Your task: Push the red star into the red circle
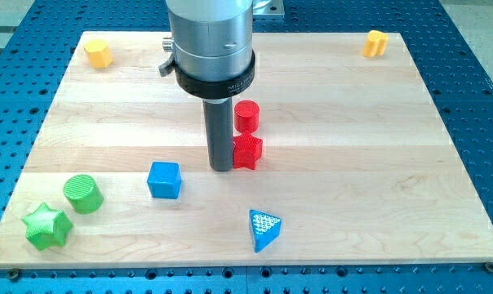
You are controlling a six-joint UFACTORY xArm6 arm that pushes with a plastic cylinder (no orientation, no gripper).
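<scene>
Nearest the view's bottom lie the blue triangle (264, 229) and, at the bottom left, the green star (46, 227) with the green circle (83, 193) just above it. A blue cube (164, 180) sits a little farther in. Mid-table, the tip (221, 167) stands just at the left side of the red star (247, 152), seemingly touching it. The red circle (246, 116) sits directly behind the star, the two touching or all but touching. The push therefore looks essentially complete; at most a slight nudge toward the view's top remains. The arm has no jaws, only the rod. At the wooden table (393, 163)'s far corners rest two yellow blocks (98, 53) (375, 42).
</scene>
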